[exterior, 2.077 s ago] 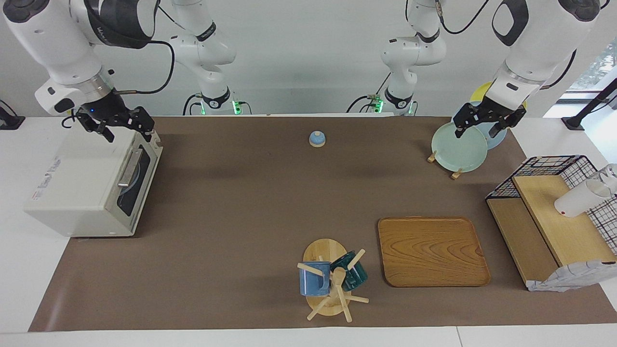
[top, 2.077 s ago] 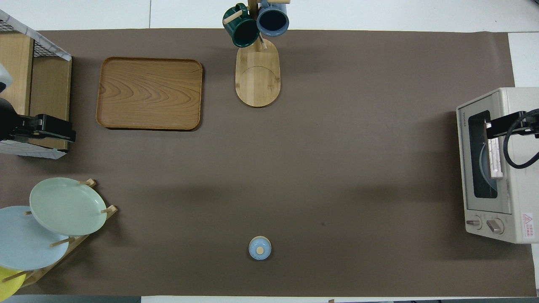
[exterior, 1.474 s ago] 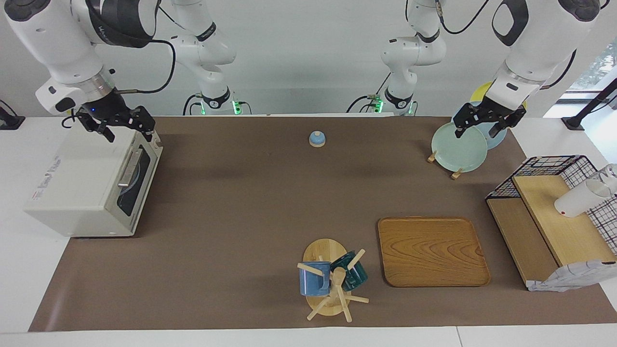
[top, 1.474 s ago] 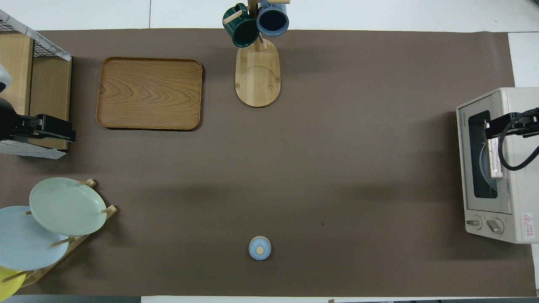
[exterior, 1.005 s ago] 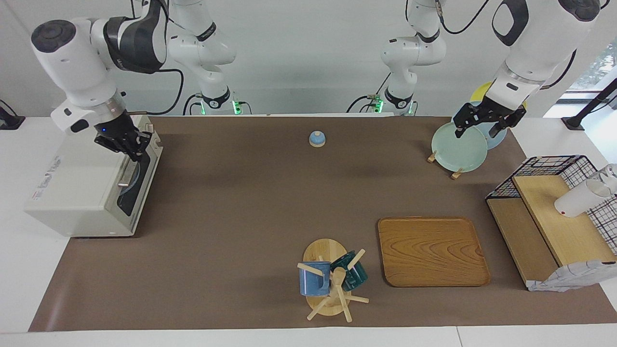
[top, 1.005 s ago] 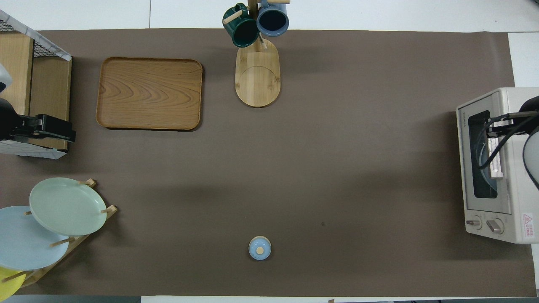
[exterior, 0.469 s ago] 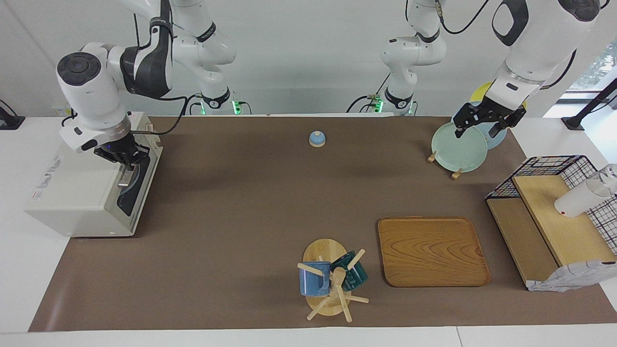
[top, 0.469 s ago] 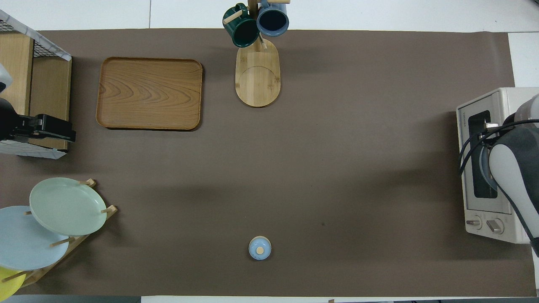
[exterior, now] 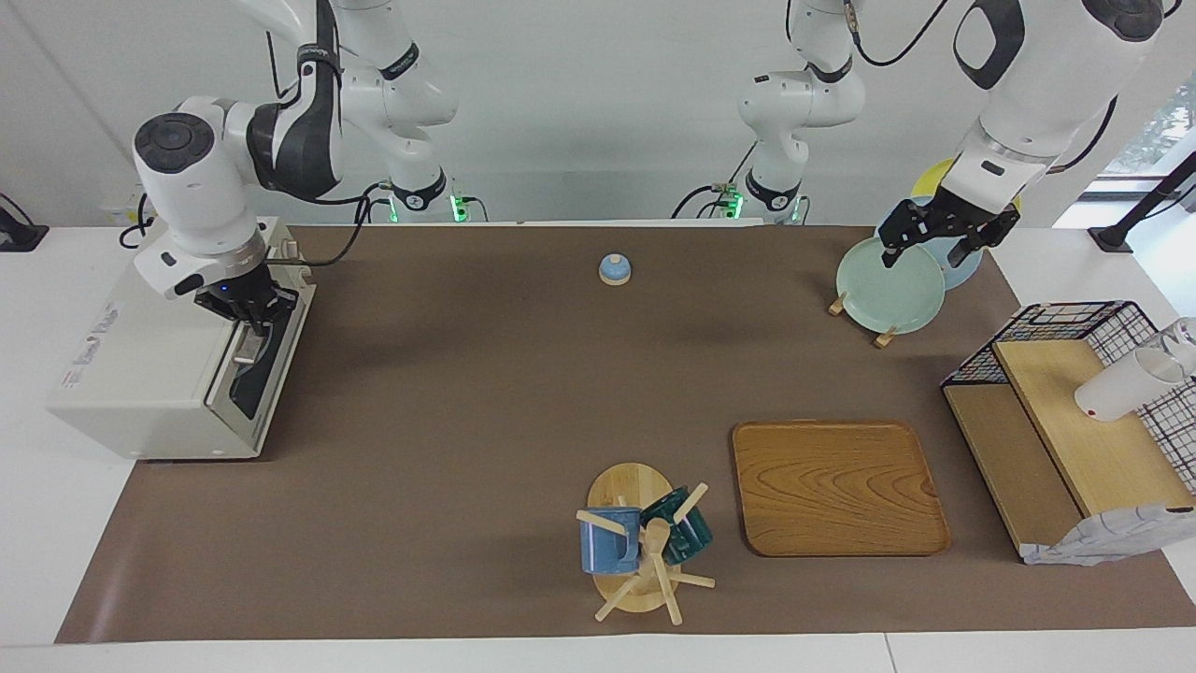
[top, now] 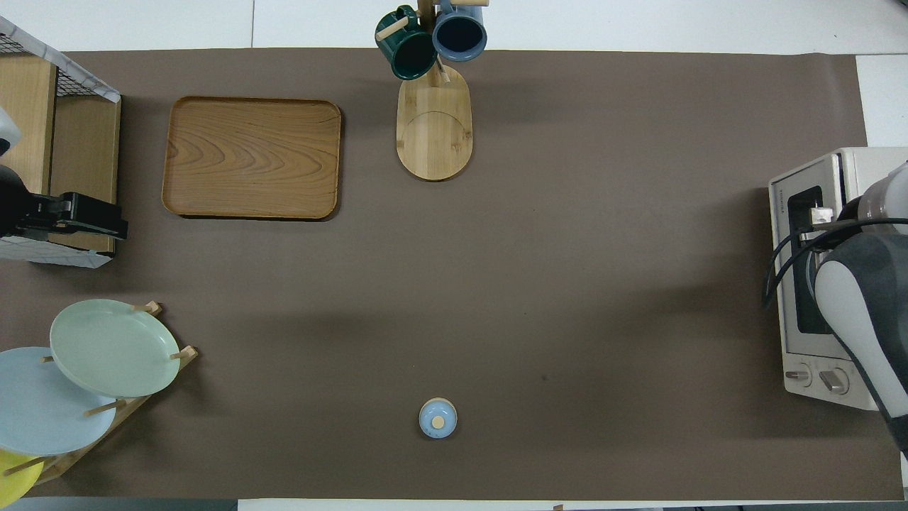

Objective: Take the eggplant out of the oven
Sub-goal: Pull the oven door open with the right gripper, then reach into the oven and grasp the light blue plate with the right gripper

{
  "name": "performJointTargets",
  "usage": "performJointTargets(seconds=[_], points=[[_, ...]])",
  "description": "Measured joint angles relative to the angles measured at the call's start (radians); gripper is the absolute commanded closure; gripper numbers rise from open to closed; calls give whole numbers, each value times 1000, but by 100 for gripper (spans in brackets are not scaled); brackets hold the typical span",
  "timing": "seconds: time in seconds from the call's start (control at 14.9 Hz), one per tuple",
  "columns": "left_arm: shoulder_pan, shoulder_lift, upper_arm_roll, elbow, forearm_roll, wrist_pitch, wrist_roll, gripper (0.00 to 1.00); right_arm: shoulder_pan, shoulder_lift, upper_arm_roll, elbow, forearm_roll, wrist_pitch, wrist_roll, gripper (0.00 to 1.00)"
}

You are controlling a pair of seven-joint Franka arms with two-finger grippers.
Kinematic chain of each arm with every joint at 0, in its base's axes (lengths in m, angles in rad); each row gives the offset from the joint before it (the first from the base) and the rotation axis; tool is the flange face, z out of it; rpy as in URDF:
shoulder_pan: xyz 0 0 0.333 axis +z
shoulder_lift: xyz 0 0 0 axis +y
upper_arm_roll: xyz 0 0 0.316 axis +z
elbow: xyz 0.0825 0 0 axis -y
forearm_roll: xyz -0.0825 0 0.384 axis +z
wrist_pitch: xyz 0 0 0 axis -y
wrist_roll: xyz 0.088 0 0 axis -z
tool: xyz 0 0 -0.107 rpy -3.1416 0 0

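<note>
1. left claw (exterior: 944, 245) jaws wide, near the plate rack (exterior: 888, 280), arm waiting
2. right claw (exterior: 250, 313) pinched shut at oven (exterior: 177, 360) door handle (exterior: 247, 350)
3. oven at right arm's bench end, door slightly open; eggplant not visible

Eggplant not visible; oven (exterior: 159, 374) interior dark through glass. Right gripper (exterior: 254, 322) fingertips hidden against oven door handle (exterior: 245, 355); arm covers it from overhead. Yellow plate (top: 10, 479) cut by edge.
</note>
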Motion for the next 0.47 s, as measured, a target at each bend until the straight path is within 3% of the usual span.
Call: performJointTargets(seconds=[0.47], points=[[0,0,0,0,0,0,0,0,45,21,11,-99,191,136,18,100]])
